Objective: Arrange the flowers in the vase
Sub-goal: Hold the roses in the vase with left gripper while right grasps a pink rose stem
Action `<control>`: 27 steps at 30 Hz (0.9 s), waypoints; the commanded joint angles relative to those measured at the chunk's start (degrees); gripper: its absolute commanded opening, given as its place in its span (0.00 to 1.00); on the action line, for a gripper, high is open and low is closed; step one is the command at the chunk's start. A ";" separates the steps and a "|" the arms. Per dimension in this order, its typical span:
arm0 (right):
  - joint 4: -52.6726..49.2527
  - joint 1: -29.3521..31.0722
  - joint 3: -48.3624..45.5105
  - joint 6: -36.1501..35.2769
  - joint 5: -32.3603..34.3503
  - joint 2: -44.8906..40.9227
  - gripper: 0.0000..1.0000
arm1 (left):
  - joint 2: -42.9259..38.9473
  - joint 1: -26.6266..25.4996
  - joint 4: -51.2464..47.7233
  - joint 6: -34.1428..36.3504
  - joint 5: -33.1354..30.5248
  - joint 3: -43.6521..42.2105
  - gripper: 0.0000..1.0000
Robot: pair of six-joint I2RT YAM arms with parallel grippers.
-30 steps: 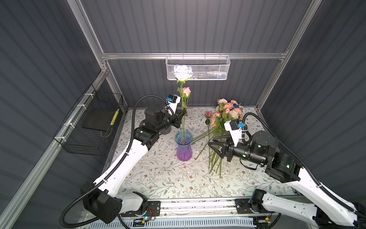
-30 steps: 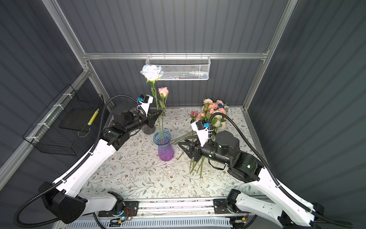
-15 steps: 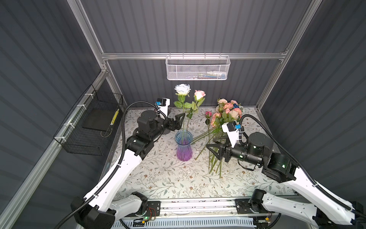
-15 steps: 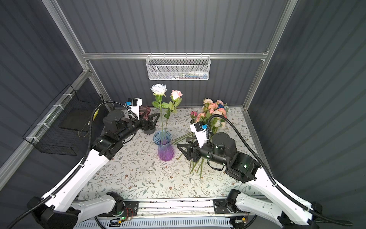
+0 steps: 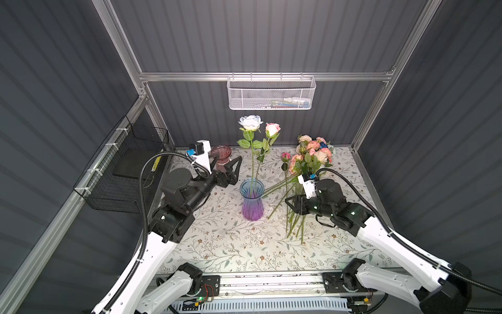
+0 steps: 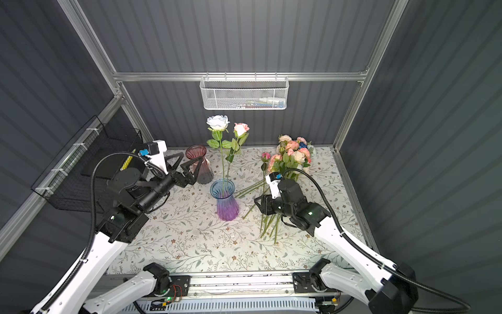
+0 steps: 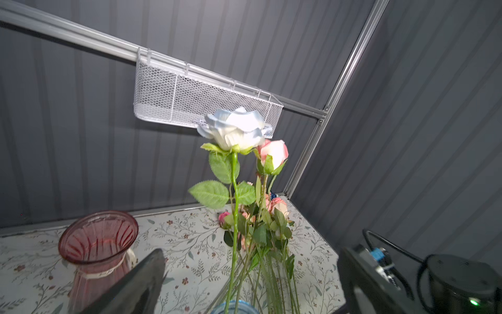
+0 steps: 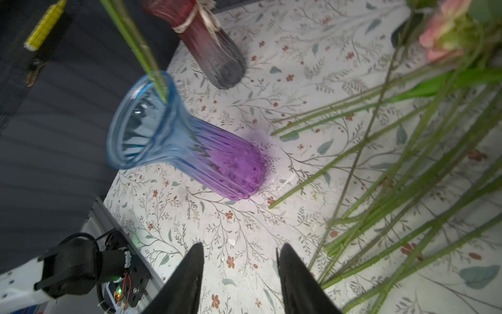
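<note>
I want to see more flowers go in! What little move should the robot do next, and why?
Probably the right gripper should move onto the nearest stem and close. It is open and empty, the vase holds only two roses, and the pile of flowers lies beside that gripper.

I logged obstacles: ribbed blue-to-purple glass vase (image 5: 252, 202) mid-table, dark red glass vase (image 6: 205, 172) behind it; floral tablecloth (image 5: 231, 244) in front lay free.

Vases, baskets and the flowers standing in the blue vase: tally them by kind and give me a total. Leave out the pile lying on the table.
Vases: 2, the blue vase and the red vase
Flowers standing in the blue vase: 2, the white rose and the pink rose
Baskets: 2, the white mesh basket and the black wire basket
Total: 6
</note>
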 commanded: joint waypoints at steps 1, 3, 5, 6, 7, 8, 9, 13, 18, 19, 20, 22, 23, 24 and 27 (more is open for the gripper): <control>3.49 -3.03 -0.52 2.26 -2.99 6.59 0.44 | -3.53 0.16 -2.15 -2.92 -1.55 -3.83 1.00; 4.71 -4.79 -0.11 2.20 -3.15 11.35 0.43 | -5.13 0.16 -3.75 -3.72 -1.97 -5.50 1.00; 5.75 -6.66 0.87 2.18 -3.34 16.10 0.42 | -6.52 0.16 -5.56 -4.48 -2.08 -6.88 1.00; 5.87 -7.44 1.78 2.15 -3.37 18.67 0.41 | -7.17 0.16 -6.52 -4.89 -2.13 -7.43 1.00; 5.87 -8.09 2.76 2.06 -3.30 21.13 0.40 | -7.70 0.16 -7.36 -5.22 -2.21 -8.00 1.00; 5.64 -8.43 3.67 2.09 -3.05 23.22 0.38 | -8.15 0.16 -8.19 -5.46 -2.23 -8.45 1.00; 5.12 -8.70 4.86 1.91 -2.54 25.56 0.36 | -8.71 0.16 -9.03 -5.67 -2.36 -8.89 1.00; 2.50 -8.78 8.29 1.22 -0.47 32.52 0.30 | -10.35 0.21 -10.64 -6.45 -2.81 -10.16 1.00; 2.09 -8.82 9.71 0.48 1.14 37.02 0.28 | -10.79 0.16 -11.29 -6.50 -2.98 -10.71 1.00; 1.64 -8.78 10.14 0.21 1.77 37.88 0.27 | -10.66 0.16 -11.28 -6.38 -2.99 -10.60 1.00; 1.31 -8.78 10.57 0.07 2.17 38.54 0.27 | -10.47 0.16 -11.25 -6.37 -2.99 -10.50 1.00; 1.12 -8.80 11.19 -0.35 2.17 40.04 0.26 | -10.08 0.16 -10.98 -6.29 -2.89 -10.45 1.00; 1.28 -8.80 11.34 -0.51 1.93 40.56 0.26 | -9.97 0.17 -10.86 -6.37 -2.85 -10.52 1.00; 1.65 -8.82 11.43 -0.68 1.41 41.08 0.25 | -9.78 0.16 -10.77 -6.37 -2.77 -10.45 1.00; 2.40 -8.79 11.63 -0.89 0.16 41.94 0.21 | -9.41 0.16 -10.57 -6.44 -2.46 -10.62 1.00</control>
